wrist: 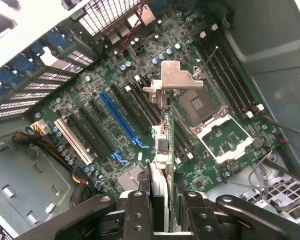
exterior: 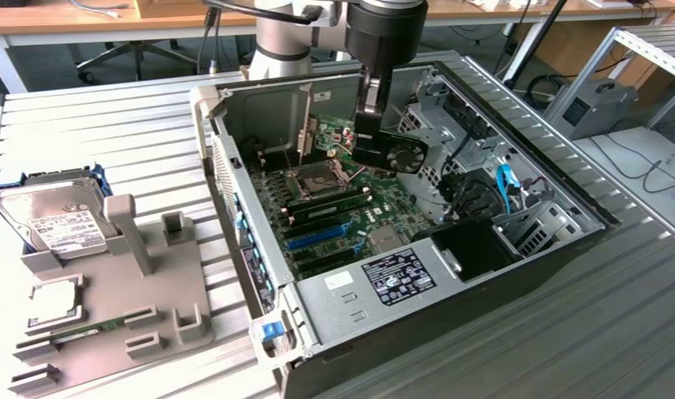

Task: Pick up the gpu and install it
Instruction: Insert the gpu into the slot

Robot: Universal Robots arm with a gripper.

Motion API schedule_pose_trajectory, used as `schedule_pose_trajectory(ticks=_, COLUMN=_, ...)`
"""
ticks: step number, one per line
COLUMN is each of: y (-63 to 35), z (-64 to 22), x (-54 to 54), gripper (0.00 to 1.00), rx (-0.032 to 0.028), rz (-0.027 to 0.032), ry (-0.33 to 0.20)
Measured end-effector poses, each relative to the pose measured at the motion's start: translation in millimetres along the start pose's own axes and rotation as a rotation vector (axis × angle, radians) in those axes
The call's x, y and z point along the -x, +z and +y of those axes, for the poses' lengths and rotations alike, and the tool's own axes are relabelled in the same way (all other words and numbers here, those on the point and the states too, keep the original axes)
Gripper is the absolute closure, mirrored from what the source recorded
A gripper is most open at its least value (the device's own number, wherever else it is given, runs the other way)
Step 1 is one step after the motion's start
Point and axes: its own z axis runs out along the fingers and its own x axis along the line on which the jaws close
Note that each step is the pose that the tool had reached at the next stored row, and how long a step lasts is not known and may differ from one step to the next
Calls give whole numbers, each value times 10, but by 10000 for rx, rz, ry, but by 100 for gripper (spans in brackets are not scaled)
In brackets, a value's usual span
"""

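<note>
The desk is grey metal with long ribs, and behind it the room has wooden tables, a chair and loose wires. One open computer case lies on its side on the desk. From the exterior view you can see one robot arm reaching down into the case. On that view's left, well apart from the case, one grey holder carries one hard drive, one square chip and one thin memory stick. The claw grips the gpu, whose round black fan faces the exterior view's camera. The wrist view looks down close. There the claw is closed on the gpu, which stands on its edge above the green board, between one long blue slot and the square chip socket. One white slot lies beside the blue one.
</note>
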Motion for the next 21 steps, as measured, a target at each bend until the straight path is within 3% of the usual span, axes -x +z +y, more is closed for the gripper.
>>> schedule_pose_trajectory(ticks=21, y=0, z=0, x=0, gripper=71, rx=20, rz=-54, ry=-637)
